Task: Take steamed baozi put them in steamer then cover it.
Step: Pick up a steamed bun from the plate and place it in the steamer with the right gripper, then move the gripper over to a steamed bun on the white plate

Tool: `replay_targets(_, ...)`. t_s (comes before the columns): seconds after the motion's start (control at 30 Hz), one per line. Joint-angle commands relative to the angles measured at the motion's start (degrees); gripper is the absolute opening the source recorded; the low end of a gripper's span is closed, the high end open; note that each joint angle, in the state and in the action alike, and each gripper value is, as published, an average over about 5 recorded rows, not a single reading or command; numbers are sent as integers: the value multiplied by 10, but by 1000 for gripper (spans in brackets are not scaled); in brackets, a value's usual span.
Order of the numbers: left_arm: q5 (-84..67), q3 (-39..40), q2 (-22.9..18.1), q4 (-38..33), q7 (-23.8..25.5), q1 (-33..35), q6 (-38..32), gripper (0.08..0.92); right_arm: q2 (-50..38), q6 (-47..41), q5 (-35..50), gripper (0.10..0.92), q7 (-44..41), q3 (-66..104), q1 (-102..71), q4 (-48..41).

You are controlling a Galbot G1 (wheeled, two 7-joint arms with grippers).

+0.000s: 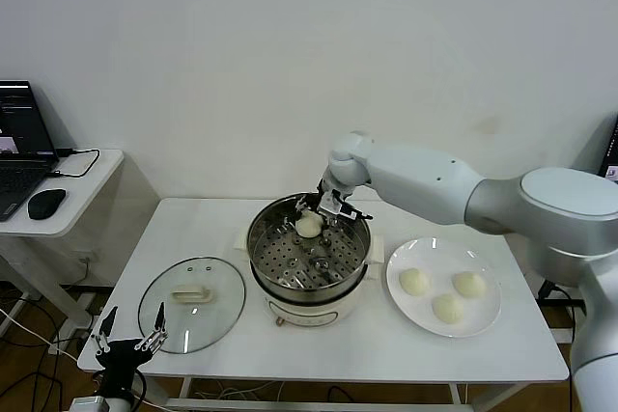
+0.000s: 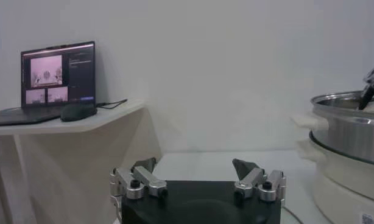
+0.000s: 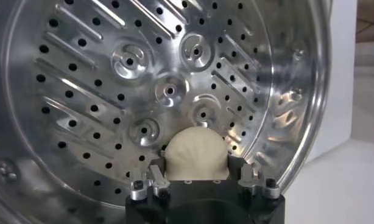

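Baozi (image 3: 195, 152) between right fingers (image 3: 158, 176), over steamer (image 3: 83, 91)

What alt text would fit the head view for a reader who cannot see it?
The right gripper reaches into the steamer with one baozi between its fingers. Three more baozi sit on a white plate, the glass cover lies flat on the table, and the left gripper waits open.

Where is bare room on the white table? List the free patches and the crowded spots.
Free patches on the table: the front strip before the steamer and plate, and the back left corner behind the glass lid. Crowded: the middle, where lid, steamer and plate sit close together, and the right gripper releases a baozi inside the steamer.
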Motion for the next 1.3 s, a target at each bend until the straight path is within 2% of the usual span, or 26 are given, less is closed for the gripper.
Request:
replay_targets(0.03,0,0,-1,-4,0,0,0,823,3,16,-15,754,9,5,4,-5)
replay_targets(0.17,0,-1,-1,-9,1,3,1,823,-30,-51,84,811,-18,5,45,57)
replay_targets(0.37,-1,-3,5,-18,2,4,6,823,-150,-340,276,822,-92,4,121,242)
replay_targets(0.53,-1,-1,12,-23,4,3,13,823,-256,-451,297,823,-113,4,152,327)
replay_targets(0.73,-1,3,18,-31,5,-3,21,823,-391,-498,281,823,-117,-18,166,397)
replay_targets(0.93,-1,8,23,-23,7,-8,22,823,-489,-508,252,823,-115,-2,100,421)
replay_targets(1.1,-2,4,31,-18,7,-12,24,823,-516,-498,229,823,-118,67,-19,401)
replay_targets(1.3,-5,-5,35,-17,8,-15,28,823,-496,-474,185,823,-133,157,-132,343)
